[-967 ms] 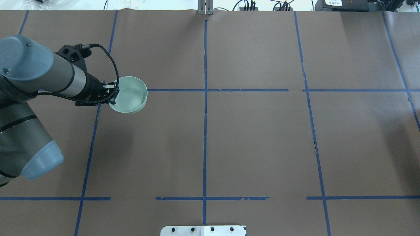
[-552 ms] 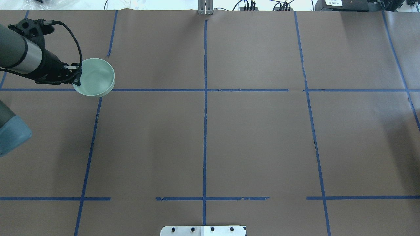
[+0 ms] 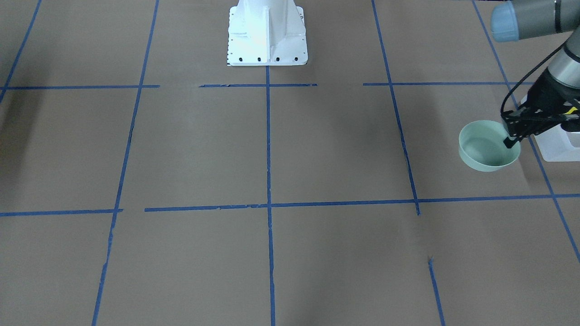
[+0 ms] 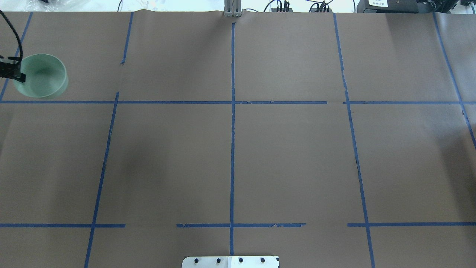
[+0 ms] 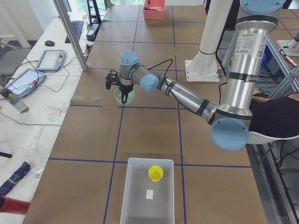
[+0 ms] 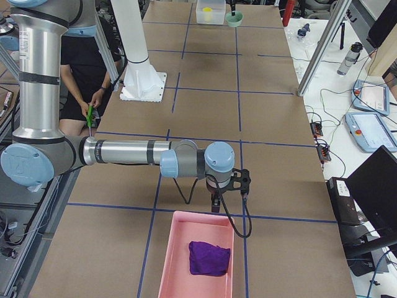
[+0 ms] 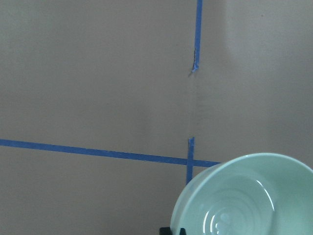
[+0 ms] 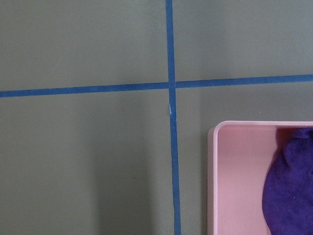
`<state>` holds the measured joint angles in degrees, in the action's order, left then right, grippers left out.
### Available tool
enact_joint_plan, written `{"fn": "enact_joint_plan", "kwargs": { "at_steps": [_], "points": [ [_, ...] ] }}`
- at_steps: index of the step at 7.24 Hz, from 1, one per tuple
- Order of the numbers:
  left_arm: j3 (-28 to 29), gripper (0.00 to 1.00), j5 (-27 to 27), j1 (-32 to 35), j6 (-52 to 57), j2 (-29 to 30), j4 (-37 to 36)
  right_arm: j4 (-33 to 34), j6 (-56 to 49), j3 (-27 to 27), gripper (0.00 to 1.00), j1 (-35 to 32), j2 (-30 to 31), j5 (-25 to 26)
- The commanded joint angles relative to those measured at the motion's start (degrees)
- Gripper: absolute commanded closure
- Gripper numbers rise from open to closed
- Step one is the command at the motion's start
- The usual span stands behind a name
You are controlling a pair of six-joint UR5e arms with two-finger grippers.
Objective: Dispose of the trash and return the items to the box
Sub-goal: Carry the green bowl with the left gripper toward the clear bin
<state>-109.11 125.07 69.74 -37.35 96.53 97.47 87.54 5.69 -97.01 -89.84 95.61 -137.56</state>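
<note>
My left gripper [image 3: 512, 141] is shut on the rim of a mint-green bowl [image 3: 488, 147] and holds it above the table near its left end. The bowl also shows at the overhead view's left edge [image 4: 41, 75], in the exterior left view [image 5: 124, 95] and in the left wrist view [image 7: 249, 198]. The translucent white box [image 5: 138, 196] [image 3: 556, 146] stands at the table's left end with the yellow cup [image 5: 155, 173] inside; its corner shows just beyond the bowl. My right gripper [image 6: 215, 202] hovers at the edge of a pink bin; I cannot tell whether it is open.
The pink bin [image 6: 177, 261] at the table's right end holds a purple cloth [image 6: 209, 257]; both show in the right wrist view, bin [image 8: 215, 147] and cloth [image 8: 291, 188]. The white robot base [image 3: 266, 34] stands at mid-table. Blue tape lines cross the brown table cover.
My left arm has carried the bowl leftward and a little farther from the robot, almost out of the overhead view. The grip on the rim is unchanged.
</note>
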Motion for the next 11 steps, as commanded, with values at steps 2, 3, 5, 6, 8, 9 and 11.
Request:
{"fn": "enact_joint_plan", "kwargs": {
  "at_steps": [2, 3, 5, 6, 8, 9, 11],
  "points": [
    [9.92, 1.00, 2.28, 13.72, 23.65, -3.27, -0.09, 0.00, -1.65, 0.42, 0.00, -0.25, 0.19, -0.17],
    [15.27, 1.00, 2.28, 18.28, 30.77, -3.19, 0.26, 0.00, -1.47, 0.42, 0.00, -0.25, 0.28, -0.34],
    [23.73, 1.00, 2.11, 23.14, 41.95, -3.19, 1.05, 0.00, -1.38, 0.24, 0.00, -0.25, 0.19, -1.48],
    [26.55, 1.00, 2.02, 24.29, 45.48, -3.19, 1.14, 0.00, -1.38, 0.16, 0.00, -0.25, 0.19, -1.49],
    [31.38, 1.00, 1.58, 25.61, 51.20, -5.36, 4.19, 0.00, -1.38, -0.28, 0.00, -0.25, -0.07, -1.49],
    [31.58, 1.00, 1.58, 25.80, 51.84, -9.91, 9.70, 0.00, -1.38, -0.37, 0.00, -0.25, -0.07, -1.49],
    [31.67, 1.00, -1.12, 26.76, 52.46, -15.38, 15.45, 0.00, -1.38, -0.72, 0.00, -0.25, -0.07, -1.49]
  ]
}}
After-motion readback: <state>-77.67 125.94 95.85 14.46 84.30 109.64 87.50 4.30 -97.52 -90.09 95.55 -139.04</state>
